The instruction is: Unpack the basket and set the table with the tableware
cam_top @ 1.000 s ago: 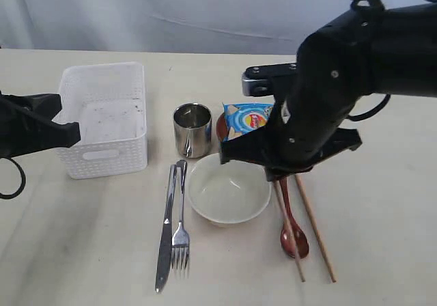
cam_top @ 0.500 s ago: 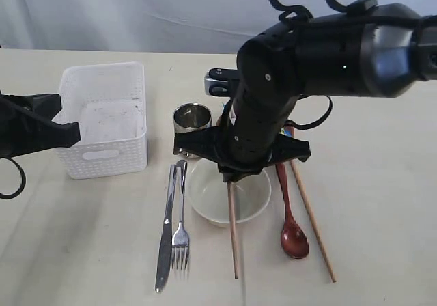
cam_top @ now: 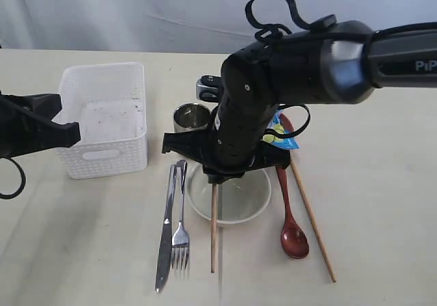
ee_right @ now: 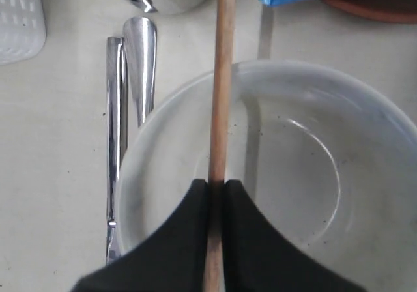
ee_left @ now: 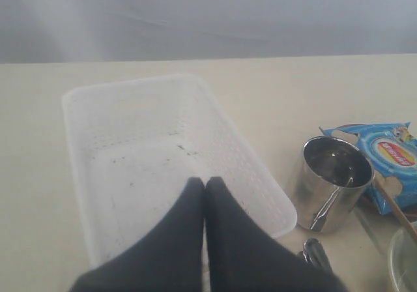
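My right gripper (cam_top: 215,178) is shut on one wooden chopstick (cam_top: 214,227) and holds it above the left part of the cream bowl (cam_top: 235,200); the right wrist view shows the chopstick (ee_right: 223,77) pinched at the right gripper (ee_right: 217,186) over the bowl (ee_right: 365,175). The other chopstick (cam_top: 313,217) and the dark red spoon (cam_top: 292,232) lie right of the bowl. The knife (cam_top: 166,231) and fork (cam_top: 181,227) lie left of it. The steel cup (cam_top: 190,118) stands behind. The white basket (cam_top: 102,118) looks empty. My left gripper (ee_left: 205,182) is shut and empty, over the basket (ee_left: 130,142).
The blue chip bag (cam_top: 281,135) lies on the reddish-brown plate (ee_right: 381,8), mostly hidden behind my right arm in the exterior view. The cup (ee_left: 332,181) stands close to the basket's right wall. The pale table (cam_top: 382,183) extends right of the chopstick.
My right arm has swung left with one chopstick, from beside the spoon to over the bowl's left side. The left arm and the other tableware have not moved.
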